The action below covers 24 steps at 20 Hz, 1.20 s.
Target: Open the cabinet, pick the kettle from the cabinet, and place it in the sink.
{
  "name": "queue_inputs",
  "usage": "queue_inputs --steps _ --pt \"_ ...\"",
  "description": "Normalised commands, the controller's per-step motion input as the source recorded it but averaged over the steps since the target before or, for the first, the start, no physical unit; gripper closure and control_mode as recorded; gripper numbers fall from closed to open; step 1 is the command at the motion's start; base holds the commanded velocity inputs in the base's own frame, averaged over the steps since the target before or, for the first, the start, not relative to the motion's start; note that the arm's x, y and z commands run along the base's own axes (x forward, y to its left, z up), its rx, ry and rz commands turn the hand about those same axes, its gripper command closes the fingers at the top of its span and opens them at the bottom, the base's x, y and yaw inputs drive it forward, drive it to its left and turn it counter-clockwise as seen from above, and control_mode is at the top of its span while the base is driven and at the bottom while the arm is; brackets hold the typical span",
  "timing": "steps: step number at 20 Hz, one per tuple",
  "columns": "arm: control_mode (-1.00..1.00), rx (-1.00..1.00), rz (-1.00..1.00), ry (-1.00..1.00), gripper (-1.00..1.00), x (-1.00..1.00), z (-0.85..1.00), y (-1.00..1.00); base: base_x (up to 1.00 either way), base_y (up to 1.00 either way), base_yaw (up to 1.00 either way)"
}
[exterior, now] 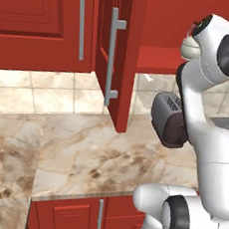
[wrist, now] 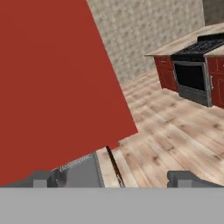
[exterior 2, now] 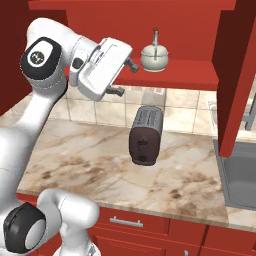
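The cabinet stands open: its left door (exterior: 120,57) with a long grey bar handle swings out toward me, and its right door (exterior 2: 235,75) hangs open over the counter. The cream-white kettle (exterior 2: 154,56) sits upright on the red shelf (exterior 2: 185,75) inside. My gripper (exterior 2: 128,79) is open and empty, in front of the shelf, a little left of and below the kettle, not touching it. In the hand view the gripper (wrist: 113,179) faces a flat red door panel (wrist: 57,87). The grey sink (exterior 2: 241,172) lies at the counter's right end, below the right door.
A grey and dark-brown toaster (exterior 2: 145,135) stands on the marble counter (exterior 2: 90,155) under the shelf, also seen beside my arm (exterior: 168,119). A shorter red cupboard (exterior: 41,23) with a small grey handle is on the left. A black stove (wrist: 192,74) stands across the wooden floor.
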Motion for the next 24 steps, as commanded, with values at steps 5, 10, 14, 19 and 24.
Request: queue_inputs --steps 5,10,14,19,24 --pt "-1.00 0.00 0.36 0.13 -1.00 -0.29 0.13 0.25 0.00 0.00 0.00" --pt "-1.00 0.00 0.40 0.10 -1.00 -0.16 0.05 0.12 0.00 0.00 0.00" --pt "-1.00 0.00 0.38 0.09 -1.00 0.03 0.00 0.14 0.00 0.00 0.00" --pt "-1.00 0.00 0.37 0.06 -1.00 0.12 0.00 0.14 0.00 0.00 0.00" --pt "-1.00 0.00 0.35 0.05 -1.00 0.14 0.01 0.10 0.00 0.00 0.00"
